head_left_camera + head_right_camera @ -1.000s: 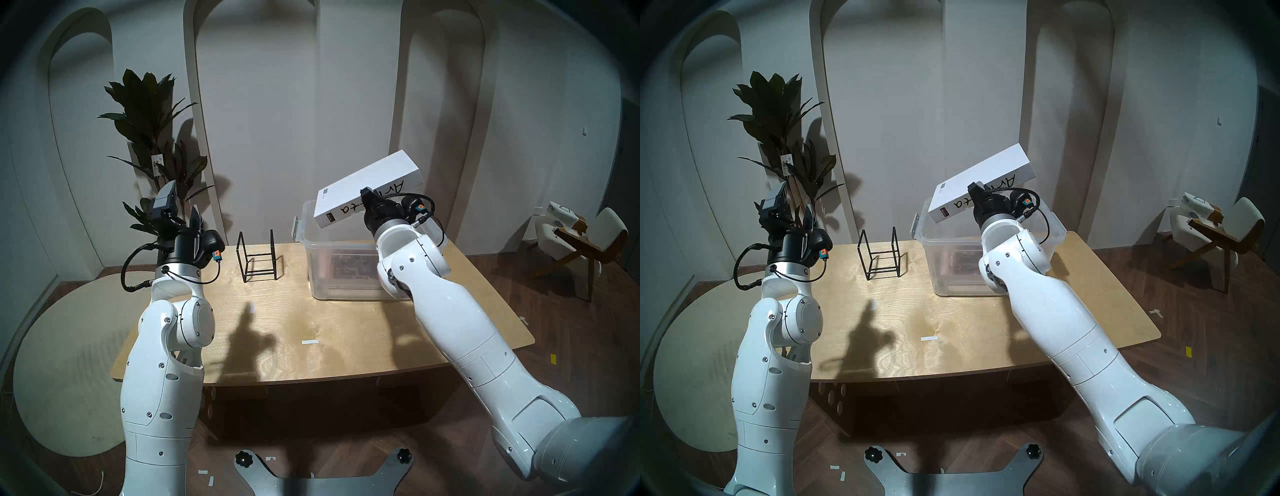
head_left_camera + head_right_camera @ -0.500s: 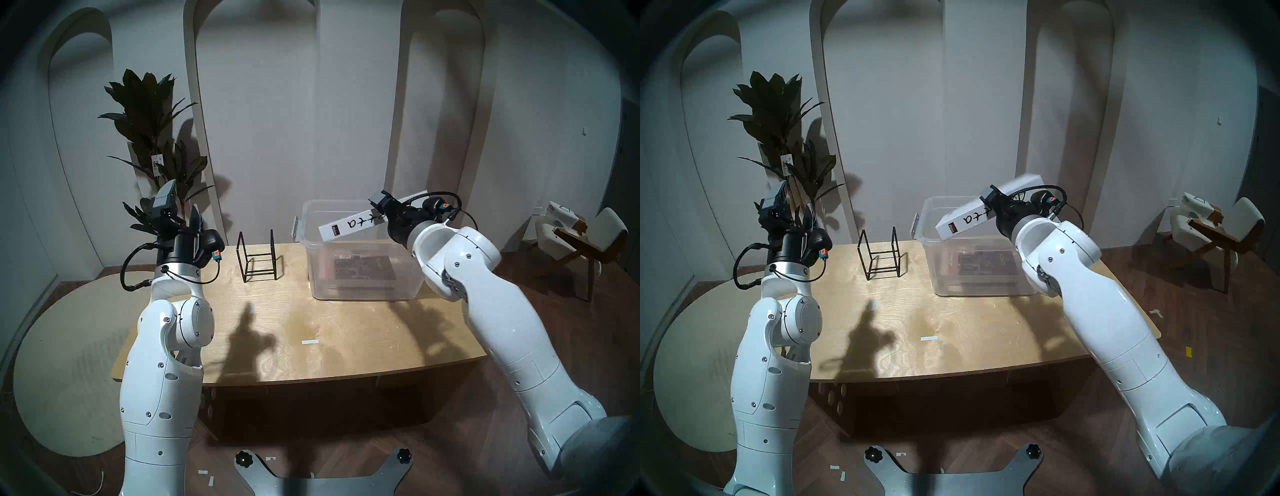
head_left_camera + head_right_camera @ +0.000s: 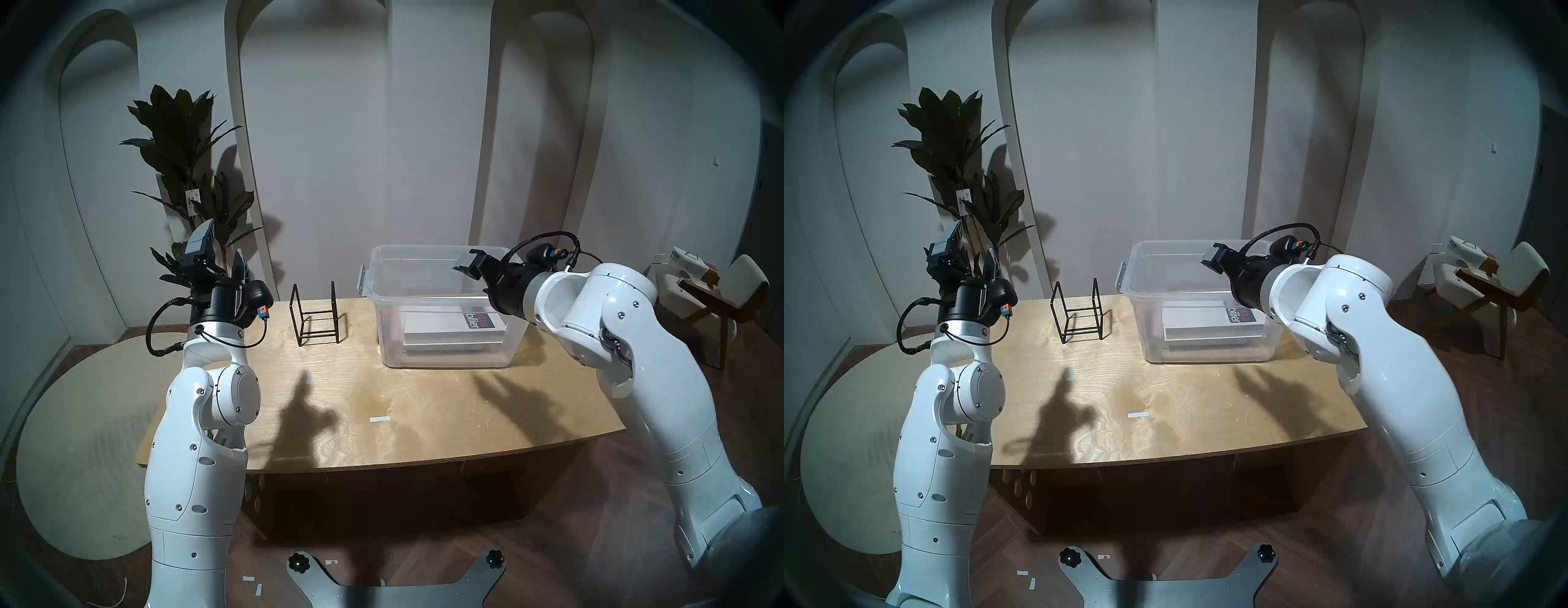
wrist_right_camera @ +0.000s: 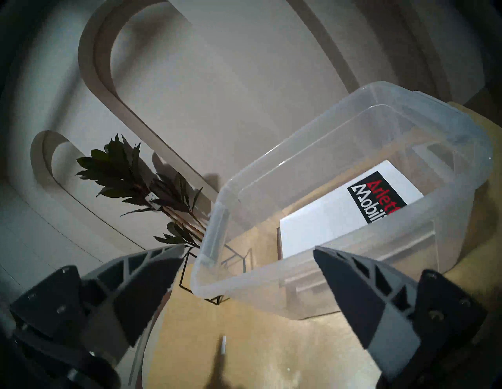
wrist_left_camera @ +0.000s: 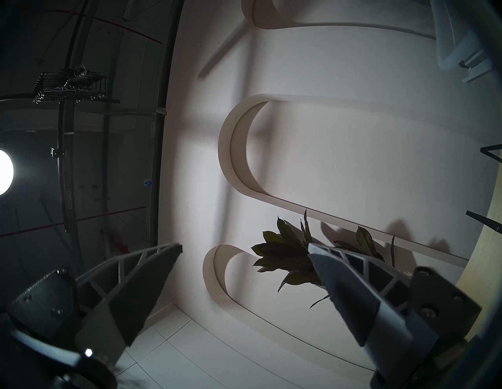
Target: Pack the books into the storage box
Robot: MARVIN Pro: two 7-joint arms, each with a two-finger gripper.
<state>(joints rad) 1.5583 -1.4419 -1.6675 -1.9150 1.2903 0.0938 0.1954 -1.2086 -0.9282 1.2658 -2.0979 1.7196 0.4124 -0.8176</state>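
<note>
The white book point(image 3: 441, 329) point(image 3: 1197, 320) point(image 4: 334, 217) lies flat inside the clear storage box point(image 3: 390, 339) point(image 3: 1149, 335) point(image 4: 271, 152), its red and black label toward the right. Pale edges of something flat beneath it show through the front wall. I cannot tell whether that is the other book. My right gripper point(image 3: 481, 280) point(image 4: 247, 249) hangs open and empty at rim height over the box's right end, pointing left. My left gripper point(image 3: 239, 265) point(image 5: 244, 245) is raised at the table's far left, pointing up, open and empty.
A black wire stand point(image 3: 316, 316) stands left of the box on the wooden table point(image 3: 382, 403). A tall plant point(image 3: 186, 170) rises behind my left arm. A strip of white tape point(image 3: 379, 419) lies mid-table. A chair point(image 3: 717, 288) stands off to the right.
My right gripper swung the white book down over the box, opened and let it go. The book now lies flat in the box, and the right arm has drawn back to the right.
</note>
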